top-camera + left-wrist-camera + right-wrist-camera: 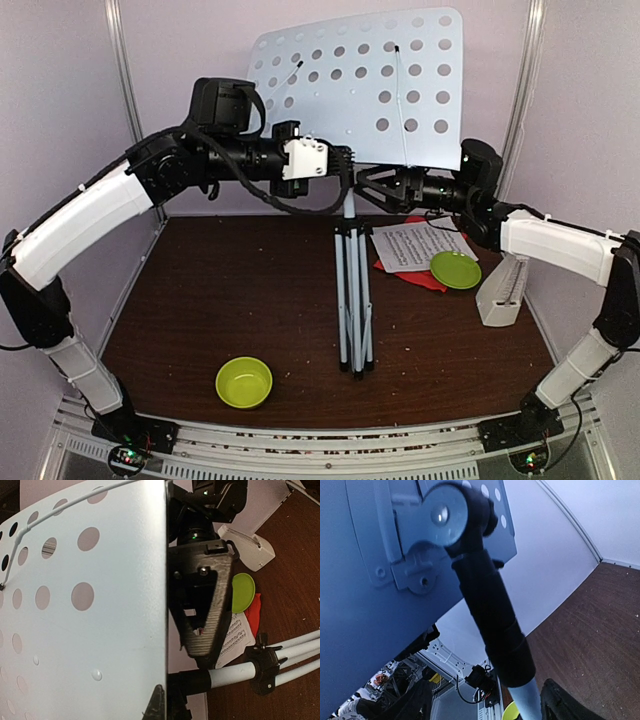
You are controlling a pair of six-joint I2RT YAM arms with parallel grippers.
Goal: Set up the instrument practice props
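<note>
The music stand's pale perforated desk (360,85) tops a pole (348,215) on grey tripod legs (352,300) at mid-table. My left gripper (345,165) is shut on the desk's lower edge; in the left wrist view the desk's perforated face fills the left half. My right gripper (365,187) is open, its fingers (415,702) on either side of the pole's black sleeve (492,625) with gaps showing. White sheet music (420,245) lies on a red page (425,278) at the right. The cream metronome (503,290) stands near the right edge.
A lime-green plate (455,270) rests on the pages' near corner. A lime-green bowl (244,382) sits near the front, left of the tripod feet. Walls close the table at the back and on both sides.
</note>
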